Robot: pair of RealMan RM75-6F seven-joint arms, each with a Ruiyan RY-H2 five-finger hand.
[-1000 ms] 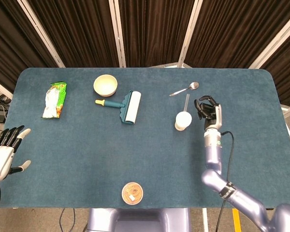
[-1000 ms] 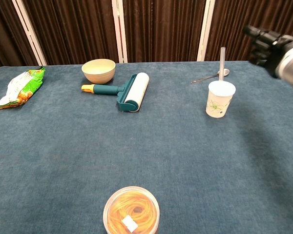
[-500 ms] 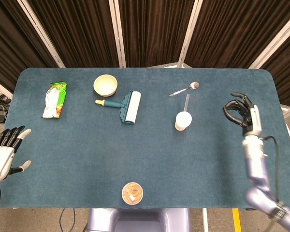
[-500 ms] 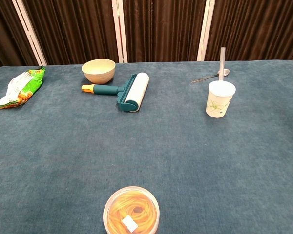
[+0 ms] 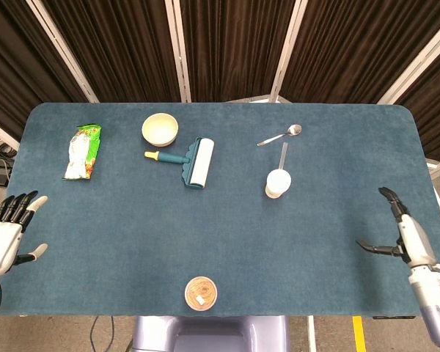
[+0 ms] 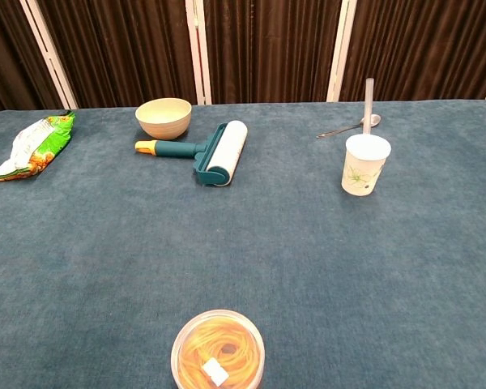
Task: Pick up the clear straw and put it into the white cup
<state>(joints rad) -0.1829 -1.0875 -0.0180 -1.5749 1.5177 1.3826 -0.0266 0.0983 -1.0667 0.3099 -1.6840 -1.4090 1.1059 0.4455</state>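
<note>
At table edges, head view only: left hand, right hand, both spread, empty; clear straw upright inside white cup.

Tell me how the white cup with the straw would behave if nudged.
The cup looks like thin paper, so probably light and easy to slide. The straw stands tall above its rim, which may make it tip readily. Squeezed, its wall would likely dent.

Your table, covered in blue-teal felt, carried a green-and-white snack packet at far left. A cream bowl sat just behind a teal-handled lint roller with a white roll. A metal spoon lay further right. A round clear-lidded tub of orange contents stood at the near edge.
</note>
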